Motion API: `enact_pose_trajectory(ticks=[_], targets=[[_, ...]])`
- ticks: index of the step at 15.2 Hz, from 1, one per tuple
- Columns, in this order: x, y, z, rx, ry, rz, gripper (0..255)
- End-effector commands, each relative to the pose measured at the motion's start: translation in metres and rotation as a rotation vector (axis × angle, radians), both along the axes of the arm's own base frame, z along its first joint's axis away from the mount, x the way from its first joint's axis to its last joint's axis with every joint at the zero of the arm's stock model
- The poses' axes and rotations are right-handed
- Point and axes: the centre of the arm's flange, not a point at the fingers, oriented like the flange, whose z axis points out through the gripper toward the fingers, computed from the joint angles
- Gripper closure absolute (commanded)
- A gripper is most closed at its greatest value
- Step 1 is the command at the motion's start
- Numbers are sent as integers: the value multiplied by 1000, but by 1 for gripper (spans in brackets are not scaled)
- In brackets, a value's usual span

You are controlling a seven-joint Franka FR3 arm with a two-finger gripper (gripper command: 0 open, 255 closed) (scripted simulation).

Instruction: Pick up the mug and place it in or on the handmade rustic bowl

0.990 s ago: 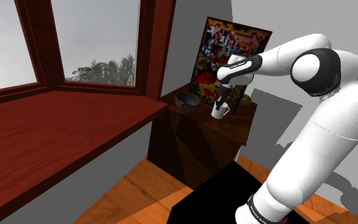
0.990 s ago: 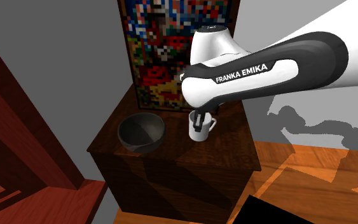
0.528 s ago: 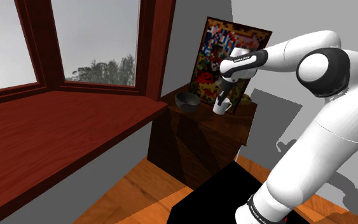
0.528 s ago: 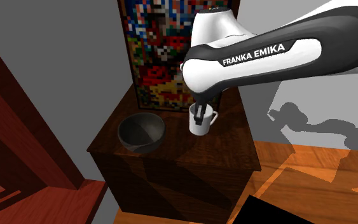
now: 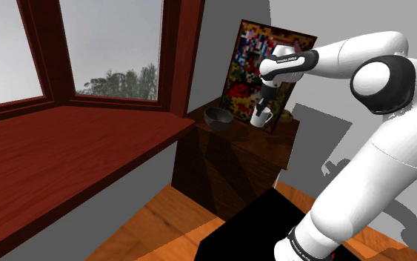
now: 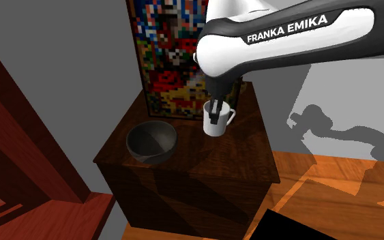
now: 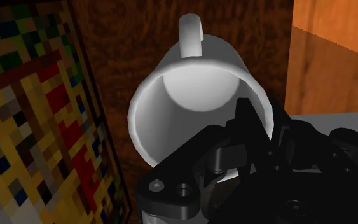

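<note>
A white mug (image 6: pixel 216 123) hangs a little above the dark wooden cabinet top (image 6: pixel 197 160), its handle pointing away from the bowl. My black gripper (image 6: pixel 214 112) is shut on the mug's rim, one finger inside and one outside, as the wrist view shows on the mug (image 7: pixel 190 89) and gripper (image 7: pixel 263 127). The dark grey bowl (image 6: pixel 151 141) sits on the same cabinet top, toward the second exterior view's left of the mug. In the shoulder view the mug (image 5: pixel 261 119) hangs under the gripper (image 5: pixel 261 111), to the right of the bowl (image 5: pixel 217 116).
A colourful mosaic picture (image 6: pixel 166 61) leans against the wall at the back of the cabinet, close behind the mug. A dark red window sill (image 5: pixel 66 148) spreads to the shoulder view's left. An orange wooden floor (image 6: pixel 333 184) lies below.
The gripper has risen with the mug clasped in it, lifting the mug off the cabinet top. The bowl has not moved.
</note>
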Motion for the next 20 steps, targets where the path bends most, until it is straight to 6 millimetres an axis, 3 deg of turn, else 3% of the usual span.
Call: enact_pose_trajectory(ticks=[1,11,20], targets=[[0,1,11,0,0,0,255],[0,1,61,0,0,0,255],[99,63,83,0,0,0,255]])
